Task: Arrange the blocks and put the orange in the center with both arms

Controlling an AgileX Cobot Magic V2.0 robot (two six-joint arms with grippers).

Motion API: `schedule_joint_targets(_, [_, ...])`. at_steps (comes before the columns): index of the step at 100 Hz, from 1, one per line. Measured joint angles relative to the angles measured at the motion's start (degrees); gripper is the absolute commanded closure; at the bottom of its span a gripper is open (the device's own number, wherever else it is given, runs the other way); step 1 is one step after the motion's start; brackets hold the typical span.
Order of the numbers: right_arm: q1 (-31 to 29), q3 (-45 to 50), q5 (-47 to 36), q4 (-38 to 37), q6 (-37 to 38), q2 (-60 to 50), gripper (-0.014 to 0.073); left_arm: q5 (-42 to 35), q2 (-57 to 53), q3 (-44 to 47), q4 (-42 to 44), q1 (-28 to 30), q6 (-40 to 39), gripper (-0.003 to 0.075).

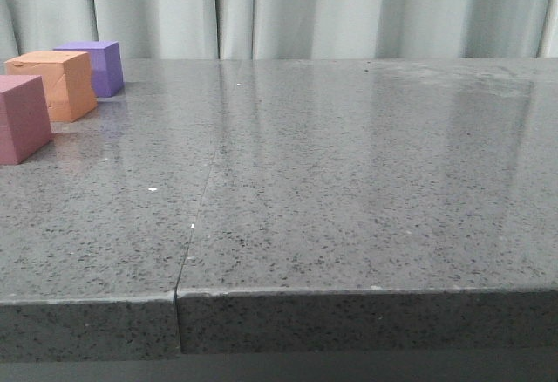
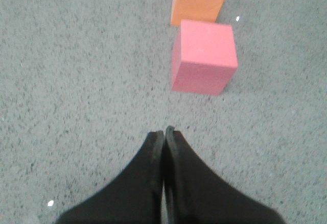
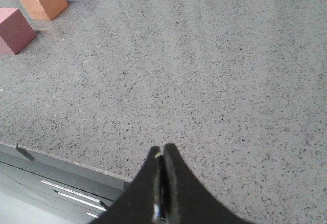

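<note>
A: What lies around the left claw [image 2: 164, 132]?

B: Its fingers are clenched together, grasping nothing. Just ahead of the tips on the grey speckled desk [image 1: 349, 181] sits the pink block [image 2: 203, 57]; the orange block [image 2: 197, 0] is just beyond it, the purple block [image 1: 96, 66] furthest in the row.

A: And the right claw [image 3: 162, 150]?

B: Clenched too, empty, over the desk's near edge. All three blocks are well apart from it, off to its far side; bare desk lies between.
</note>
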Motion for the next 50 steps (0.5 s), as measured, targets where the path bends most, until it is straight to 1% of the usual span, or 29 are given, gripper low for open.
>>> schedule_joint_targets(15, [0.0,0.0,0.0,0.0,0.0,0.0,0.0663,0.2,-1.8,2.4,-0.1,0.0,0.0,0.0741])
schedule_joint_targets(22, [0.0,0.0,0.0,0.0,0.0,0.0,0.0663,-1.3,-2.7,3.7,-0.1,0.0,0.0,0.0741])
schedule_joint_targets(29, [0.0,0.0,0.0,0.0,0.0,0.0,0.0663,-5.1,-3.7,5.9,0.6,0.0,0.2,0.0741])
schedule_joint_targets(39, [0.0,0.0,0.0,0.0,0.0,0.0,0.0663,-12.6,-5.7,10.2,1.0,0.6,1.3,0.0741])
schedule_joint_targets(50, [0.0,0.0,0.0,0.0,0.0,0.0,0.0663,-20.8,-8.1,14.7,0.0,2.4,5.2,0.0741])
